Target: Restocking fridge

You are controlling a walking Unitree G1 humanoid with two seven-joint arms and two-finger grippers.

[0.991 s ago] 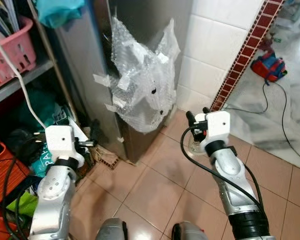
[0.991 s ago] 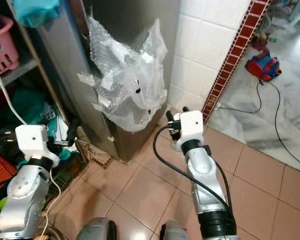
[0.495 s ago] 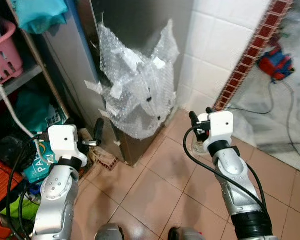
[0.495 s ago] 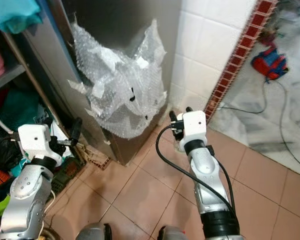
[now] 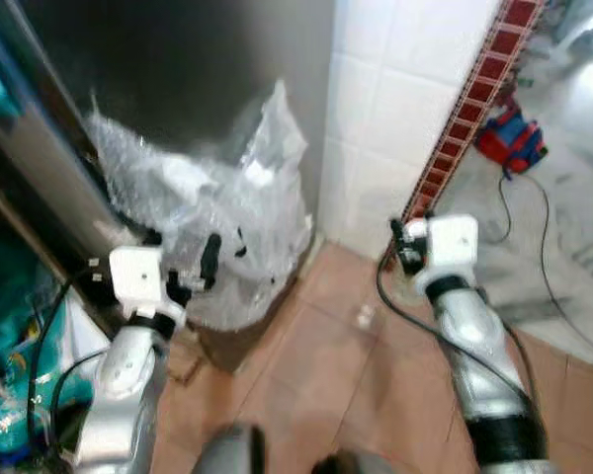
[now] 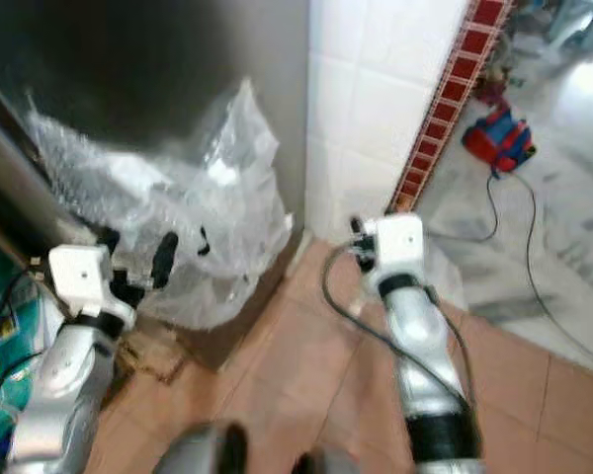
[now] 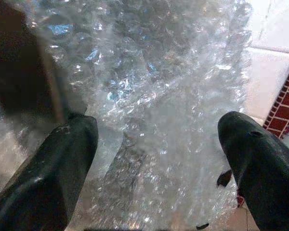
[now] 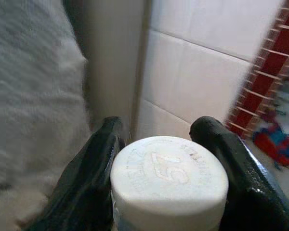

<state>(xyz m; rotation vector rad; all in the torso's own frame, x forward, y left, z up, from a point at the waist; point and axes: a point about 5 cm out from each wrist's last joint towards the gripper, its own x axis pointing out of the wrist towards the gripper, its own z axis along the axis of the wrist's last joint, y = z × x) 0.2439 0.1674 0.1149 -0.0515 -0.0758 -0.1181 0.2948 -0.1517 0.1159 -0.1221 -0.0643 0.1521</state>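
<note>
My view has swung right—the pink basket shelf is gone and the tall dark steel fridge [image 5: 178, 89], its crumpled bubble wrap [image 5: 212, 232] taped on, fills more. My right gripper [image 8: 159, 159] grips a white-capped bottle [image 8: 169, 180]; my left gripper [image 7: 159, 159] hangs released before the wrap—door unopened.

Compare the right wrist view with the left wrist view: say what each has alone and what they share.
Right wrist: the right gripper shut on a white-capped bottle, with the fridge side and a blue-red thing on the floor.

Left wrist: the left gripper open, fingers wide apart, facing bubble wrap close up.

Both: white wall tiles and the red brick strip.
</note>
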